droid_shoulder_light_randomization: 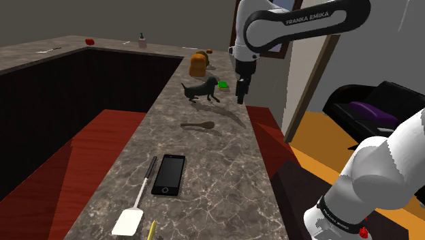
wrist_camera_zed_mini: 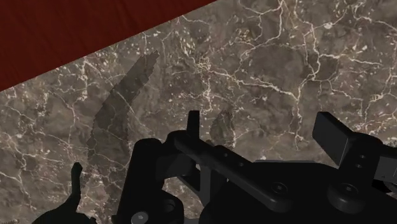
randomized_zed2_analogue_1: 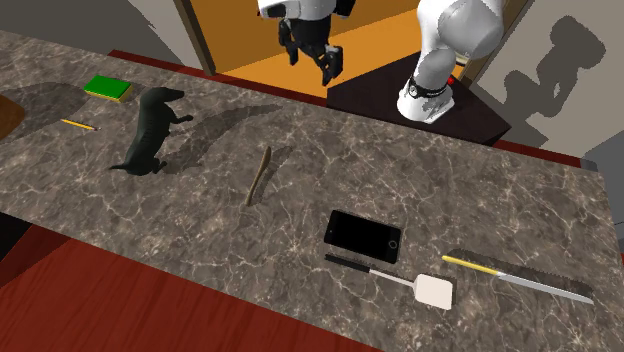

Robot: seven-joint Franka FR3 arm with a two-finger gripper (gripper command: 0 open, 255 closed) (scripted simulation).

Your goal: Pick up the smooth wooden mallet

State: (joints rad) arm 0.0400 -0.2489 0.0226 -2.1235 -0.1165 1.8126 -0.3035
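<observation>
Second exterior view, left to right. Pencil (randomized_zed2_analogue_1: 77,124): yellow, flat on the counter (randomized_zed2_analogue_1: 200,230). Sponge (randomized_zed2_analogue_1: 107,88): green, flat, just beyond the pencil. Dog (randomized_zed2_analogue_1: 152,130): black figure, standing upright, apart from the rest. Mallet (randomized_zed2_analogue_1: 260,175): slim, brown, lying flat mid-counter with nothing touching it. Both sides of the handle are clear, so it is judged easy to reach from straight above. Claw (randomized_zed2_analogue_1: 312,58): black, hangs in the air over the counter's far edge, beyond the mallet rather than above it. Its fingers stand apart, empty and touching nothing, and it is judged ready for an approach, not yet a grasp. Phone (randomized_zed2_analogue_1: 364,236): black, flat. Spatula (randomized_zed2_analogue_1: 405,282): white blade, beside the phone by the near edge. Knife (randomized_zed2_analogue_1: 530,280): yellow handle, grey blade, farthest right.
</observation>
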